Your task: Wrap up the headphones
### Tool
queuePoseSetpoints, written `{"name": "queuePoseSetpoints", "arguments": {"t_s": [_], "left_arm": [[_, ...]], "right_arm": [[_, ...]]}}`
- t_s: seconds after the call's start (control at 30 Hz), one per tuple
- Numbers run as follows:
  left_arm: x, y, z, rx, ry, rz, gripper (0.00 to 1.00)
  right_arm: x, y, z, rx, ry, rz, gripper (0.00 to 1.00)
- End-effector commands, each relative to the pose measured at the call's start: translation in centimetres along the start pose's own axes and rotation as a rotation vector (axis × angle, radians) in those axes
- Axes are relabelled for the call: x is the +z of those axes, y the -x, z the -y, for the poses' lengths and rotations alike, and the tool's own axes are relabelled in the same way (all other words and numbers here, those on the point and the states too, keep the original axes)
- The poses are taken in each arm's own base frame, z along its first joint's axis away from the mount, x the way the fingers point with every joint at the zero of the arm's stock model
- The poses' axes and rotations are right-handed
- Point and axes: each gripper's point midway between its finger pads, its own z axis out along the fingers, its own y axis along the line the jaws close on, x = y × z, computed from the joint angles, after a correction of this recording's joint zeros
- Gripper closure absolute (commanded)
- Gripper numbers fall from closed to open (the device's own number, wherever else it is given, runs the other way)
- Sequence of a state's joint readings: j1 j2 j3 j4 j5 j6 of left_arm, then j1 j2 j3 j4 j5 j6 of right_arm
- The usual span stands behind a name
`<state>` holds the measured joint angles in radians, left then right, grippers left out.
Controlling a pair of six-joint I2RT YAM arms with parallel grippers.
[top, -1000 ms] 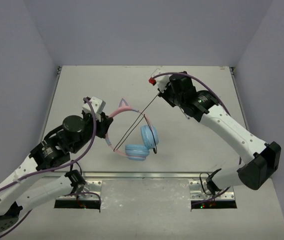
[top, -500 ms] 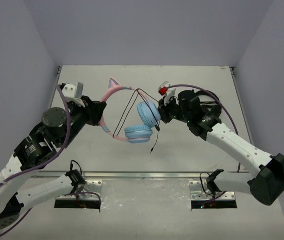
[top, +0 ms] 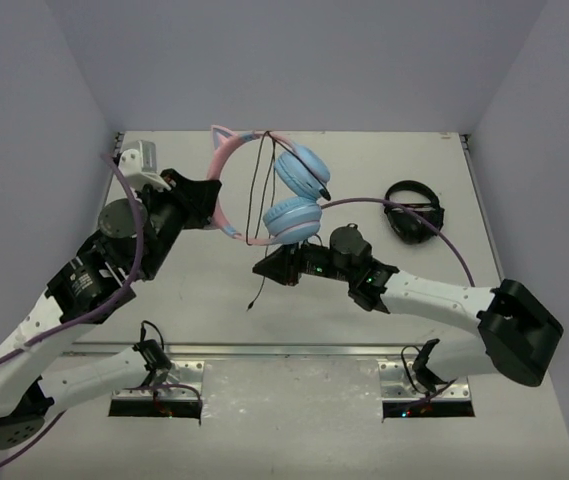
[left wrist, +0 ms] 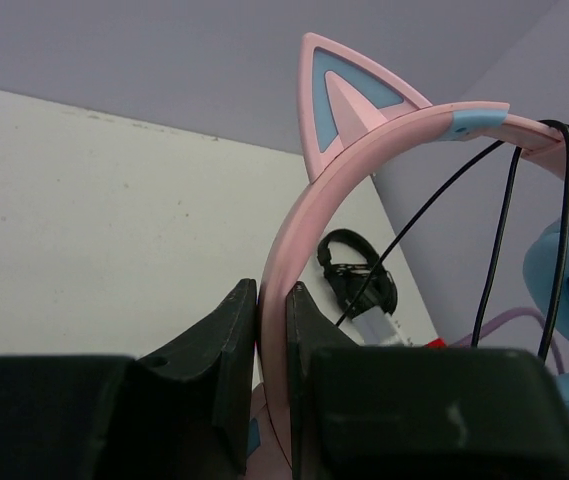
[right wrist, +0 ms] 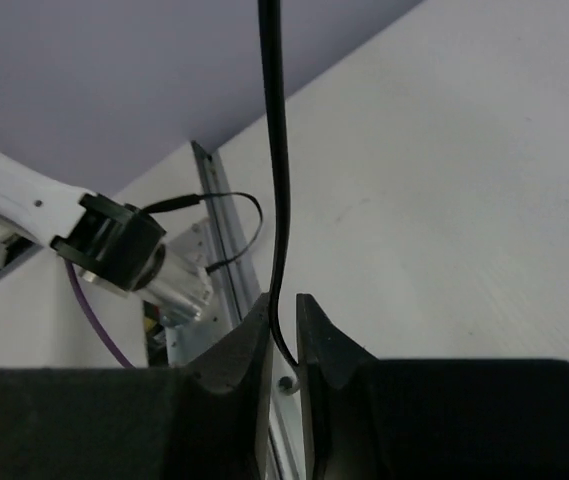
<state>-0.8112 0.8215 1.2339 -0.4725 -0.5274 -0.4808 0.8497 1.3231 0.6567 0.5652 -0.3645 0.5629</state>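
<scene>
The headphones point(top: 292, 217) hang in the air over the table's back middle: light blue earcups, a pink headband point(top: 220, 185) with cat ears, a thin black cable point(top: 260, 190) looped over the band. My left gripper point(top: 214, 208) is shut on the headband point(left wrist: 309, 210); in the left wrist view the jaws point(left wrist: 272, 300) clamp the band below a cat ear point(left wrist: 349, 95). My right gripper point(top: 264, 268) is low in front of the earcups, nearly shut on the cable point(right wrist: 276, 150), which runs up from between its fingers point(right wrist: 282, 312). The cable's loose end dangles toward the table point(top: 251, 300).
Smaller all-black headphones point(top: 414, 220) lie on the table at the back right, also in the left wrist view point(left wrist: 356, 278). Grey walls close off the left, back and right. A metal rail point(top: 284, 350) runs along the table's near edge.
My left gripper lifted the headphones up and farther back. My right gripper swung from the right of the earcups to below and in front of them, carrying the cable. The black headphones are now uncovered.
</scene>
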Motion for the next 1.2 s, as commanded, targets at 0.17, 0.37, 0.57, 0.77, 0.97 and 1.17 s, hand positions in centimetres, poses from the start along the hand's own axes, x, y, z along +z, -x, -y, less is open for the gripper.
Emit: {"name": "queuePoseSetpoints", "arguments": {"t_s": [0.17, 0.37, 0.57, 0.77, 0.97, 1.17], "left_arm": [[-0.1, 7.4, 1.5, -0.253, 0.037, 0.236, 0.99], [0.5, 8.0, -1.5, -0.221, 0.244, 0.289, 1.00], [1.0, 8.0, -4.0, -0.130, 0.418, 0.336, 1.00], [2.0, 5.7, -6.7, 0.001, 0.580, 0.345, 1.00], [4.2, 3.8, -10.4, 0.088, 0.649, 0.293, 1.00], [6.7, 0.7, -11.4, 0.176, 0.595, 0.183, 1.00]], "right_arm": [[1.7, 1.9, -7.0, 0.065, 0.252, 0.215, 0.90], [2.6, -0.4, -7.6, 0.108, 0.277, 0.208, 0.97], [2.3, -3.0, -9.0, 0.069, 0.235, 0.152, 0.99], [1.9, -4.1, -11.9, -0.154, 0.107, 0.032, 0.99], [0.2, -2.2, -11.8, -0.334, -0.060, -0.059, 0.99], [-1.9, 1.5, -11.4, -0.476, -0.147, -0.109, 0.99]]}}
